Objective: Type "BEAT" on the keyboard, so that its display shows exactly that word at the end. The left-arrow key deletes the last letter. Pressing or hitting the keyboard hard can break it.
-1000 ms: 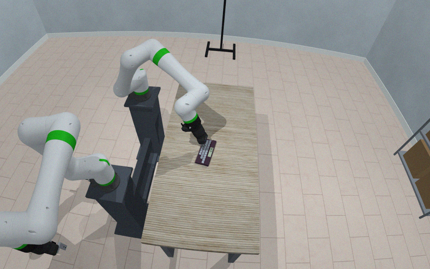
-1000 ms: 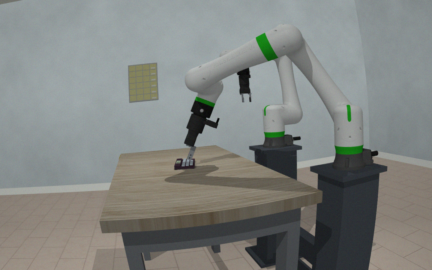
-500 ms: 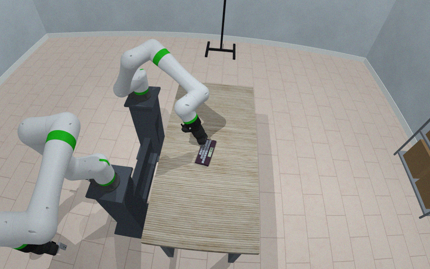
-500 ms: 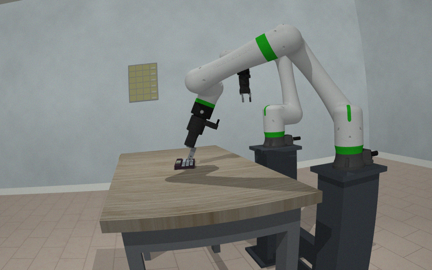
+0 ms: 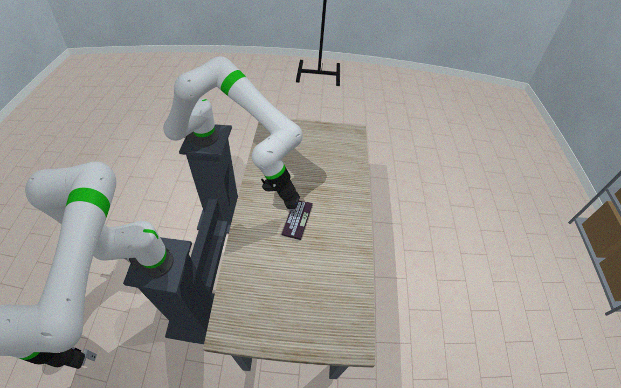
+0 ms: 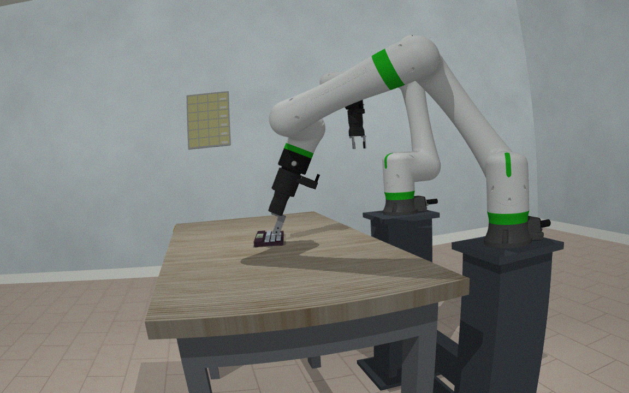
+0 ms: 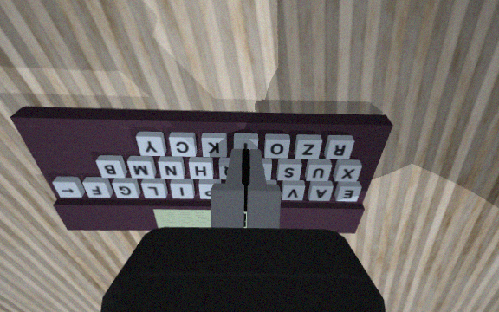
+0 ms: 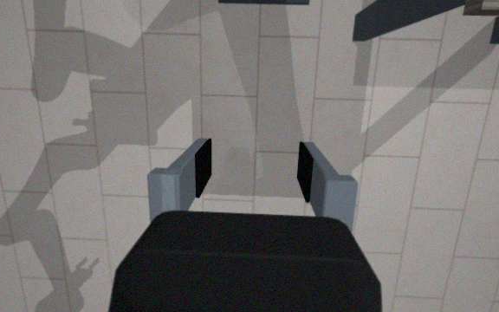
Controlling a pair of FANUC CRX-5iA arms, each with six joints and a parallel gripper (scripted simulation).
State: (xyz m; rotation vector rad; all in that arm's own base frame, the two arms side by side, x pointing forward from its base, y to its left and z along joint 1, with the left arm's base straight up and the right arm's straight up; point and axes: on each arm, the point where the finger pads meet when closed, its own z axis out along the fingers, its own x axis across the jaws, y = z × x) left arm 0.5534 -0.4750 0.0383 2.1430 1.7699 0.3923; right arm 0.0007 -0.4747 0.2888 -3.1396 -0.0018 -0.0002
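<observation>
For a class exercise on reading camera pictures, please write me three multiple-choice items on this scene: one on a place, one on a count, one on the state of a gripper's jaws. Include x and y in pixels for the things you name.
1. Where is the keyboard (image 5: pixel 290 234) (image 6: pixel 268 243) (image 7: pixel 81 143)?
A) On the floor
B) On the wooden table (image 5: pixel 293 309) (image 6: pixel 258 288)
C) On the shelf rack

2. How many keys are in the row that starts with R and ends with Y?
A) Four
B) Seven
C) Ten

3. How do the jaws of the right gripper (image 5: pixel 91 355) (image 6: pixel 358 142) (image 8: pixel 254 170) stand?
A) Open, with nothing between them
B) Shut on a key
C) Shut, with nothing between them

Answers:
1: B, the top and exterior views show it lying on the tabletop.
2: B, the left wrist view shows R, Z, O, one partly covered key, K, C and Y.
3: A, the right wrist view shows a wide gap with only floor beyond.
</observation>
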